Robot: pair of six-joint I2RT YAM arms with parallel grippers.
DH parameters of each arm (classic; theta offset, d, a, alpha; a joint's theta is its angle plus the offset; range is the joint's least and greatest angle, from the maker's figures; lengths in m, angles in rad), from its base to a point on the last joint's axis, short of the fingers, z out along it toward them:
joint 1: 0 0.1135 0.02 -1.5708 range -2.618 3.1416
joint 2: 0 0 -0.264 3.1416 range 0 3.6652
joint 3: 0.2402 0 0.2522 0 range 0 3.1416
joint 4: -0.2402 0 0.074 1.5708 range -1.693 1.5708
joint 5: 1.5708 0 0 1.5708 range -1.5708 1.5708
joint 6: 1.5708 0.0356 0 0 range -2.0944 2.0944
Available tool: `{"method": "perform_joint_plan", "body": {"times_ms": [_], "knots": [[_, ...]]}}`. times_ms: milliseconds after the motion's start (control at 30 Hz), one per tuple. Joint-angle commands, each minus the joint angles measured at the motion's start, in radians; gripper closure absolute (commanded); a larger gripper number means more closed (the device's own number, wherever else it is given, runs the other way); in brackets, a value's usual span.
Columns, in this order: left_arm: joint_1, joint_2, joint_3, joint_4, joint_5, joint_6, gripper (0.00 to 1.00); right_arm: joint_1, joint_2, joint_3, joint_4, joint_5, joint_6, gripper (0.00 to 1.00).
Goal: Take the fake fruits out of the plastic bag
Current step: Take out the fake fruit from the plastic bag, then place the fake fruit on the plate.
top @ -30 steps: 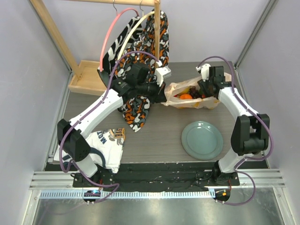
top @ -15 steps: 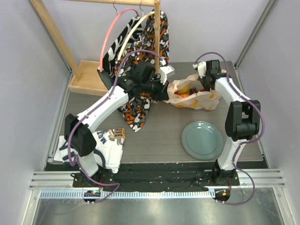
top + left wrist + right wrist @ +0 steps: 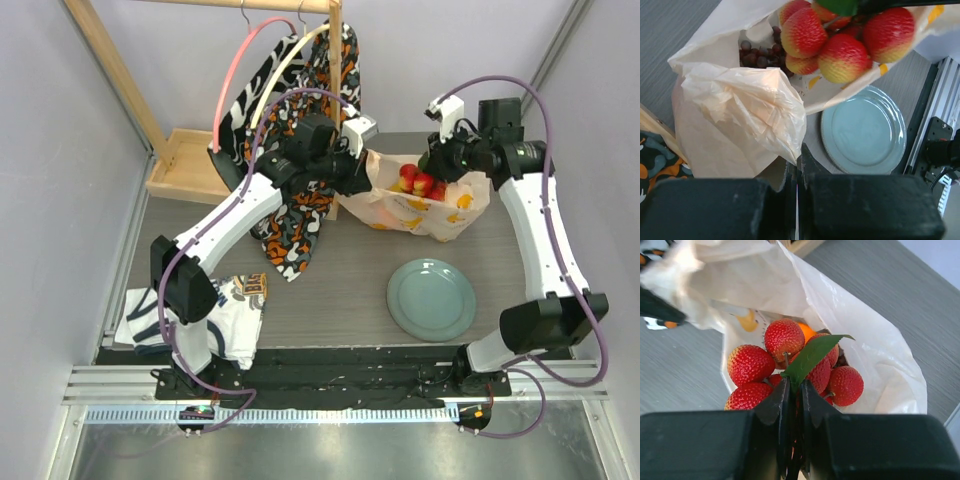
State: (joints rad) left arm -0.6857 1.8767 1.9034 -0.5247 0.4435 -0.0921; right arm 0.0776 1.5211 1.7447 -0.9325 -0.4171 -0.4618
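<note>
The beige plastic bag (image 3: 425, 212) stands open at the back of the table, right of centre. My left gripper (image 3: 362, 166) is shut on a bunched fold of its left rim (image 3: 765, 107), holding it up. My right gripper (image 3: 437, 166) is shut on the stem and green leaf (image 3: 812, 355) of the red berry cluster (image 3: 418, 182), which hangs over the bag's mouth. In the right wrist view the berries (image 3: 750, 362) crowd the fingertips, with an orange (image 3: 806, 331) behind them inside the bag (image 3: 880, 355). Dark grapes (image 3: 757, 55) lie deep in the bag.
A round grey-green plate (image 3: 432, 299) lies in front of the bag. An orange, black and white patterned cloth (image 3: 298, 215) hangs from a wooden rack at the back, left of the bag. A wooden tray (image 3: 185, 165) sits back left, a white printed cloth (image 3: 215, 315) near left.
My right gripper has shut on the berry cluster and risen with it from inside the bag to its mouth. The left gripper still holds the bag's rim.
</note>
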Motion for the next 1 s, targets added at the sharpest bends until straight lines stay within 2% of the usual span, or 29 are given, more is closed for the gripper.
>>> {"method": "perform_joint_plan", "body": {"times_ms": [0,100,200,233,333,400,467,500,667,800,967], "knots": [[-0.003,0.012,0.051,0.058,-0.009,-0.028,1.00,-0.002,-0.027,0.030,0.041,-0.048,0.084,0.99],[-0.002,0.032,0.075,0.055,-0.020,-0.021,1.00,-0.006,-0.004,0.168,0.079,-0.049,0.147,0.99],[0.003,0.053,0.100,0.054,-0.023,-0.023,1.00,-0.006,0.046,0.378,0.075,-0.098,0.207,0.99],[0.003,0.059,0.103,0.057,-0.025,-0.023,1.00,-0.004,0.068,0.506,0.054,-0.112,0.216,0.99],[0.009,0.068,0.103,0.057,-0.031,-0.026,1.00,0.013,0.112,0.709,-0.069,-0.197,0.250,0.99],[0.014,0.073,0.100,0.057,-0.040,-0.026,1.00,0.020,0.099,0.730,-0.136,-0.288,0.258,0.99],[0.017,0.076,0.097,0.057,-0.048,-0.028,1.00,0.048,0.027,0.640,-0.185,-0.350,0.249,0.99],[0.023,0.075,0.095,0.055,-0.052,-0.028,1.00,0.080,-0.001,0.539,-0.209,-0.353,0.230,0.99],[0.064,0.079,0.080,0.081,-0.069,-0.112,1.00,0.125,-0.186,0.216,-0.379,-0.313,0.008,0.99],[0.103,0.072,0.042,0.091,-0.032,-0.139,1.00,0.126,-0.288,-0.082,-0.345,-0.253,-0.072,0.99],[0.107,0.048,0.008,0.097,-0.025,-0.141,1.00,0.119,-0.315,-0.325,-0.264,-0.102,-0.135,0.99]]}}
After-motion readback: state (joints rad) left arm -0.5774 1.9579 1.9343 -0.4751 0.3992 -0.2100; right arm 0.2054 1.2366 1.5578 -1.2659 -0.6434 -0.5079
